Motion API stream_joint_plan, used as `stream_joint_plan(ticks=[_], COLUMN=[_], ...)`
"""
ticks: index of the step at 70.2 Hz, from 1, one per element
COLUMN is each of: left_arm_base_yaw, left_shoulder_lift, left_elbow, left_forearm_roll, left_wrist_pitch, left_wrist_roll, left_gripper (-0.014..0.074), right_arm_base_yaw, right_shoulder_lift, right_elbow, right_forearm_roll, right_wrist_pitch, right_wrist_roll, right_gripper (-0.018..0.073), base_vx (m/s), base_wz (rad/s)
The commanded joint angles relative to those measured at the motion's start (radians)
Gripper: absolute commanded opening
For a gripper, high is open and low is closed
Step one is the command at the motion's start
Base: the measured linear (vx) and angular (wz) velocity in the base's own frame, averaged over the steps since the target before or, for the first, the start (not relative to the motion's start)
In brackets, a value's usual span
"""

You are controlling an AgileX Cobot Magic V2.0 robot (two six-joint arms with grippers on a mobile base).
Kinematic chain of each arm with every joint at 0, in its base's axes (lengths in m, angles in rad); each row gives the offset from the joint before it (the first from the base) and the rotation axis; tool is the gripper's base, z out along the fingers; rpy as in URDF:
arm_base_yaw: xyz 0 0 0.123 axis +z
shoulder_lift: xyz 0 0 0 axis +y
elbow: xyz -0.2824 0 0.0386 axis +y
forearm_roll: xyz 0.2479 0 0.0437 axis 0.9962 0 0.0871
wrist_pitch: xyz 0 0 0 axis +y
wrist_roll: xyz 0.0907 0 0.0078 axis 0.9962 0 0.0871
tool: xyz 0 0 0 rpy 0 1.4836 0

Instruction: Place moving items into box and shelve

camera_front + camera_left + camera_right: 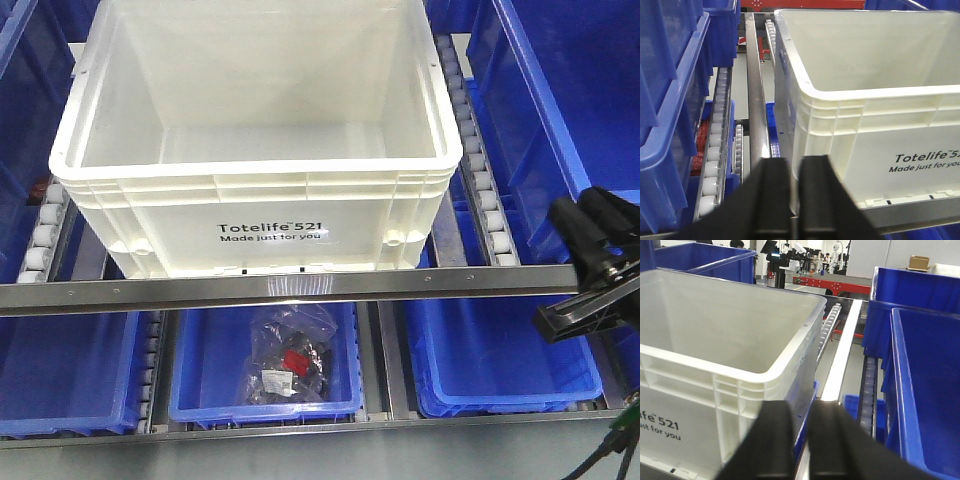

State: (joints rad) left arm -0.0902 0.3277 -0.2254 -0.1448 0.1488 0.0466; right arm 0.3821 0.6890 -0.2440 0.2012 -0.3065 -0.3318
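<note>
The box (260,190), a large white tote with black "Totelife 521" print, stands on the roller shelf behind a metal front rail (300,286). What shows of its inside is bare, and the moving items are out of view. My left gripper (794,160) sits well short of the box's (880,135) front left corner, fingers nearly together with nothing between them. My right gripper (801,405) is well to the right of the box's (685,385) front right corner, also drawn together and holding nothing. In the front view the right gripper (588,215) hangs at the right edge, beside the rail.
Blue bins flank the box on the shelf (560,100) (665,125) (930,390). White rollers (490,200) run along both sides. Below the rail, a blue bin (200,395) holds a clear bag of dark parts (290,360); more blue bins sit beside it.
</note>
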Motion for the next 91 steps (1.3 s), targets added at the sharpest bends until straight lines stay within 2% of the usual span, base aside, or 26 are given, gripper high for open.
stream_joint_plan(ticks=[1,52,57,65,76,78,81,91], left_arm_base_yaw=[-0.006,-0.006,-0.006,-0.006,-0.006,-0.006,-0.005,-0.007], left_shoulder_lift=[0.014,0.014,-0.033,-0.178,-0.367,-0.358,-0.349,-0.346], left_elbow=[-0.026,-0.026,-0.018,0.072,0.258,0.284,0.271,0.269], left_forearm_roll=[-0.009,0.001,0.007,0.008,0.008,0.005,0.023,0.057], left_wrist_pitch=[-0.089,-0.086,-0.069,-0.012,-0.044,-0.072,-0.034,-0.067], left_wrist_roll=[-0.007,-0.003,-0.001,0.0,-0.001,-0.003,0.001,0.002], left_gripper=[-0.003,-0.0028,-0.0028,-0.0028,-0.0028,-0.0028,-0.0028,-0.0028], right_arm_base_yaw=[-0.002,-0.002,-0.002,-0.002,-0.002,-0.002,-0.002,-0.002], right_shoulder_lift=[0.005,0.005,0.005,0.005,0.005,0.005,0.005,0.005], right_elbow=[-0.028,-0.028,-0.028,-0.028,-0.028,-0.028,-0.028,-0.028], right_forearm_roll=[-0.004,-0.004,-0.004,-0.004,-0.004,-0.004,-0.004,-0.004], right_wrist_pitch=[-0.102,-0.09,-0.091,-0.09,-0.09,-0.09,-0.087,-0.084], right_wrist_roll=[-0.007,-0.005,-0.005,-0.005,-0.005,-0.005,-0.005,-0.005], right_gripper=[-0.0022,-0.0015,-0.0015,-0.0015,-0.0015,-0.0015,-0.0015,-0.0015], base_vx=[0.0,0.0,0.0,0.0,0.0,0.0,0.0,0.0], base_wz=[0.0,0.0,0.0,0.0,0.0,0.0,0.0,0.0])
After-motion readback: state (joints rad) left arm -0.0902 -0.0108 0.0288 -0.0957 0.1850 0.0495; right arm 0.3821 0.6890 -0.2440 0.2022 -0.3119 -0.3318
